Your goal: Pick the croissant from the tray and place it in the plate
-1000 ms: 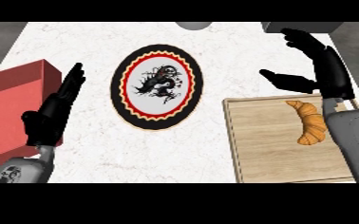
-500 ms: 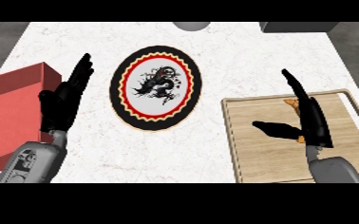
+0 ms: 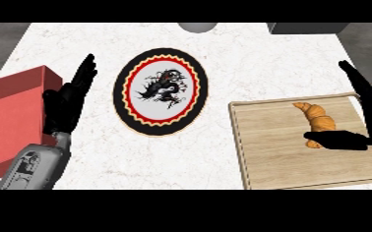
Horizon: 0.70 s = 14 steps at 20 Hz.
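Observation:
A golden croissant [image 3: 315, 117] lies on the wooden tray [image 3: 276, 147] at the right. My right hand [image 3: 347, 138] hovers at the tray's right side, open: its thumb reaches in over the croissant's near end and its fingers [image 3: 357, 86] stand straight beyond the croissant's far end. The plate [image 3: 161, 91], black-rimmed with a red zigzag ring and a dragon drawing, sits in the middle of the counter, left of the tray. My left hand [image 3: 67, 102] rests open at the left, fingers up, between the plate and the red box.
A red box [image 3: 20, 97] stands at the left edge beside my left forearm. A grey round object [image 3: 196, 27] and a dark grey block [image 3: 309, 28] sit at the counter's far edge. Bare white marble lies between plate and tray.
My right hand has moved right, its thumb now at the croissant's near end. The left hand has shifted slightly and stays open.

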Each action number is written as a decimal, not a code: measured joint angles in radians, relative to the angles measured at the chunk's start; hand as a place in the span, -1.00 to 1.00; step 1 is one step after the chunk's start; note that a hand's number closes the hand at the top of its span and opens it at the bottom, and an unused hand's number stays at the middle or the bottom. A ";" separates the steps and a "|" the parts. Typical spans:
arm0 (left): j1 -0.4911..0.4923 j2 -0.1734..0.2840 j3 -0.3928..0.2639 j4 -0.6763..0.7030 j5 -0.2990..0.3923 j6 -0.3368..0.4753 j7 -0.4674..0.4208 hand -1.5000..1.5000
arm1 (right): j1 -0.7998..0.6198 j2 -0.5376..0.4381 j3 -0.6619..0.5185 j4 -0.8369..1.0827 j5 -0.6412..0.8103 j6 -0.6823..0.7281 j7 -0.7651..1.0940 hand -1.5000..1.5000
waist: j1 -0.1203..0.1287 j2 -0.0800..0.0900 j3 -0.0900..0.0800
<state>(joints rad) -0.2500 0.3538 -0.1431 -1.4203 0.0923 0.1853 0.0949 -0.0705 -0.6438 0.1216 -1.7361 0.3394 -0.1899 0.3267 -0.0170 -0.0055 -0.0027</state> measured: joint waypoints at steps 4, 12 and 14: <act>-0.001 -0.009 -0.001 0.005 -0.008 0.002 0.000 0.00 | -0.006 -0.113 -0.018 -0.070 -0.050 0.181 0.181 -1.00 | 0.002 0.001 0.000; -0.012 -0.030 0.018 0.030 -0.019 -0.030 -0.014 0.00 | -0.049 -0.168 -0.058 -0.084 -0.135 0.418 0.377 -1.00 | 0.014 0.005 0.002; -0.010 -0.038 0.026 0.025 -0.030 -0.031 -0.009 0.00 | -0.054 -0.152 -0.069 -0.063 -0.131 0.452 0.381 -1.00 | 0.015 0.005 0.002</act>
<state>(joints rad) -0.2601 0.3160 -0.1175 -1.3951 0.0618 0.1544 0.0856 -0.1246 -0.7962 0.0522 -1.7996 0.2083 0.2620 0.7078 -0.0019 -0.0005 -0.0007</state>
